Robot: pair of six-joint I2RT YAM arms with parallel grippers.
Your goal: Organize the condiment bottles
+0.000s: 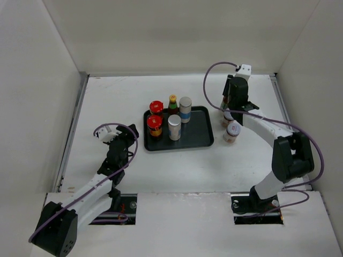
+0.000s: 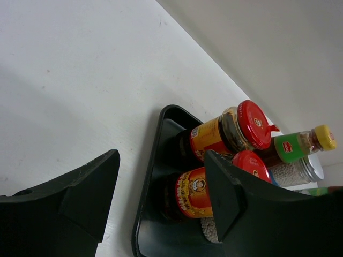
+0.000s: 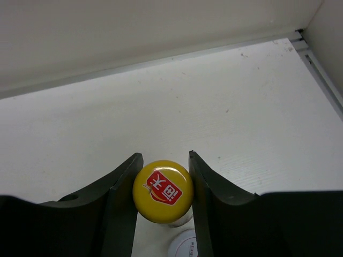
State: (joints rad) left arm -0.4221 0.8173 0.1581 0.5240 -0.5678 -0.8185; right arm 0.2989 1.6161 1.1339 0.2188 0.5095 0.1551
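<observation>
The black tray (image 1: 206, 140) holds two red-lidded jars (image 1: 156, 106) (image 1: 155, 124), a slim yellow-capped bottle (image 1: 173, 103) and two white grey-topped cylinders (image 1: 185, 108) (image 1: 174, 127). My right gripper (image 1: 230, 106) is right of the tray. In the right wrist view it (image 3: 165, 158) is shut on the yellow cap of a second slim bottle (image 3: 162, 191). A pale-lidded jar (image 1: 232, 131) stands just in front of it, and another (image 1: 228, 115) is partly hidden under the gripper. My left gripper (image 1: 105, 134) (image 2: 161, 160) is open and empty, left of the tray, facing the red-lidded jars (image 2: 214, 187).
White walls enclose the table on the left, back and right. A metal strip (image 1: 75, 123) runs along the left edge. The right arm's purple cable (image 1: 209, 75) loops above the tray's far right corner.
</observation>
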